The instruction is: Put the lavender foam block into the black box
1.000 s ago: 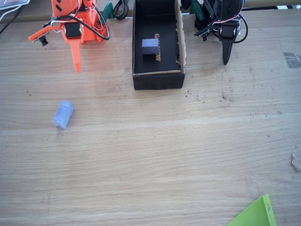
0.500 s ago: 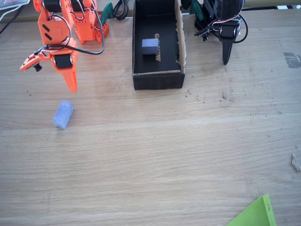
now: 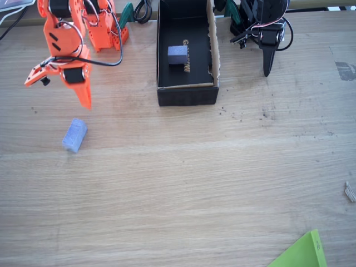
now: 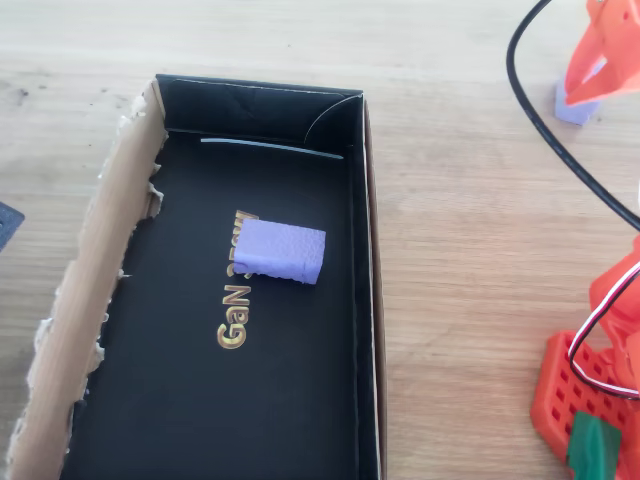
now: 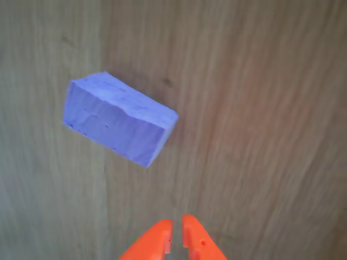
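The lavender foam block (image 3: 74, 134) lies flat on the wooden table, left of centre in the fixed view. In the wrist view the block (image 5: 119, 118) sits up and left of my fingertips. My orange gripper (image 3: 86, 102) points down just above and behind it, shut and holding nothing; its tips (image 5: 177, 233) nearly touch. The black box (image 3: 187, 95) stands at the back centre, open-topped, with a squarer lavender block (image 3: 177, 54) on its floor. The overhead view shows that squarer block (image 4: 283, 251) by gold lettering, the box wall (image 4: 366, 300), and the oblong block (image 4: 580, 106) just in front of my gripper (image 4: 583, 88).
A brown torn cardboard edge (image 4: 85, 300) runs along one long wall of the box. A green sheet (image 3: 303, 253) pokes in at the bottom right of the fixed view. Dark crumbs (image 3: 239, 114) dot the wood right of the box. Black cables (image 3: 142, 11) lie at the back.
Over the last second my arm swung out from the back and came down to the left, towards the oblong block. The blocks and the box have stayed put.
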